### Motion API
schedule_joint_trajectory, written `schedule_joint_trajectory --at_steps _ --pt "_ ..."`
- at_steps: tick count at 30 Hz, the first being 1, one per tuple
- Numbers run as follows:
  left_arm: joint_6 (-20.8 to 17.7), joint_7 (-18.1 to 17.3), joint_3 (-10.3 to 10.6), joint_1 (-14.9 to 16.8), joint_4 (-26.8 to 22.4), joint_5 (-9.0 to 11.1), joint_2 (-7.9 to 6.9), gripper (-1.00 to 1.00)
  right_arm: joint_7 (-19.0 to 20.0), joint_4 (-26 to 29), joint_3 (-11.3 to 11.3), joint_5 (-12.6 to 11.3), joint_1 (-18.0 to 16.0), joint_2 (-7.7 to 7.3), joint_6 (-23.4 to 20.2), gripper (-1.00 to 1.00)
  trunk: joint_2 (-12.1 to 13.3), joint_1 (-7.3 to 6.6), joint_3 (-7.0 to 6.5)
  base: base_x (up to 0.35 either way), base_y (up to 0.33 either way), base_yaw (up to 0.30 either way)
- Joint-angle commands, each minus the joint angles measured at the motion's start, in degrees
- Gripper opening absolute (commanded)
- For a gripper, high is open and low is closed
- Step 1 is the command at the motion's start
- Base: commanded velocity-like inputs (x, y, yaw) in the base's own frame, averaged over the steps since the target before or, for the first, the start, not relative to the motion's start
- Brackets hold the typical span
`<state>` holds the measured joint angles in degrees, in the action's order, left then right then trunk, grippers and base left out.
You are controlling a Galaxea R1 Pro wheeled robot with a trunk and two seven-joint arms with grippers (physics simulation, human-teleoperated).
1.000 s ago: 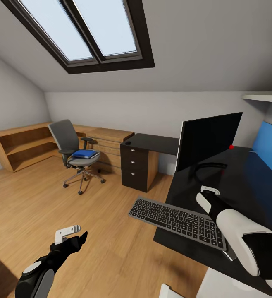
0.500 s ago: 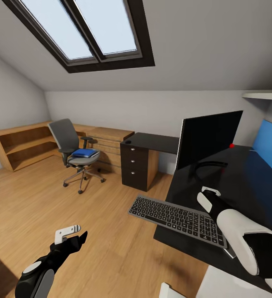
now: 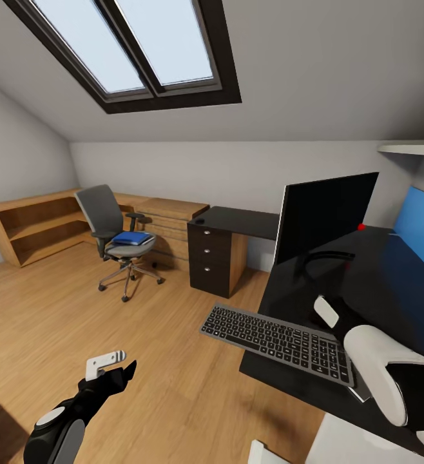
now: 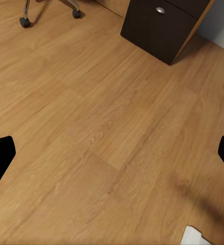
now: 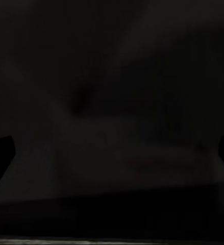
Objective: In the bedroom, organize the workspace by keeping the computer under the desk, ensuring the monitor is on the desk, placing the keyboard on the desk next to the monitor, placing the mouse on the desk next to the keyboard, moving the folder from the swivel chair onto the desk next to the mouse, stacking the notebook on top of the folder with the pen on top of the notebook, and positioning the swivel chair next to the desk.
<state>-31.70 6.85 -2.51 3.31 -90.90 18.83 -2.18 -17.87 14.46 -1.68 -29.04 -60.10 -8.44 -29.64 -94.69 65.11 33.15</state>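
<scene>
Right gripper (image 3: pixel 328 312) has dropped lower; its fingers blur into the desk (image 3: pixel 379 283).

A dark-framed skylight (image 3: pixel 138 48) sits in the sloped ceiling. Low light-wood cabinets (image 3: pixel 35 222) line the far wall. A wood floor (image 3: pixel 77 322) spreads below.

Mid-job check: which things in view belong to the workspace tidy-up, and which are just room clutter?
Job items:
monitor, on the desk
keyboard, overhanging the desk's edge
folder, on the swivel chair

Just there:
low wood cabinets
skylight
wall shelf
blue panel behind the desk
</scene>
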Motion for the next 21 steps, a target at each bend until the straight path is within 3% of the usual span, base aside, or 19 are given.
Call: schedule_joint_trajectory --at_steps 1,11,21 --pt "-0.27 0.45 0.04 0.03 -0.08 0.61 -0.02 1.0 -0.15 0.48 -0.03 -0.81 -0.01 -0.21 -0.97 1.0 -0.03 0.0 0.06 0.0 0.0 0.0" --pt "-0.29 0.44 0.0 0.03 0.2 0.59 -0.08 1.0 1.13 3.58 0.43 -6.43 -0.01 -2.01 -7.08 1.0 -0.03 0.0 0.06 0.0 0.0 0.0" --pt "-0.29 0.44 -0.04 0.03 0.69 0.61 -0.17 1.0 1.25 3.8 0.45 -7.8 -0.01 -2.26 -7.77 1.0 -0.03 0.0 0.06 0.0 0.0 0.0"
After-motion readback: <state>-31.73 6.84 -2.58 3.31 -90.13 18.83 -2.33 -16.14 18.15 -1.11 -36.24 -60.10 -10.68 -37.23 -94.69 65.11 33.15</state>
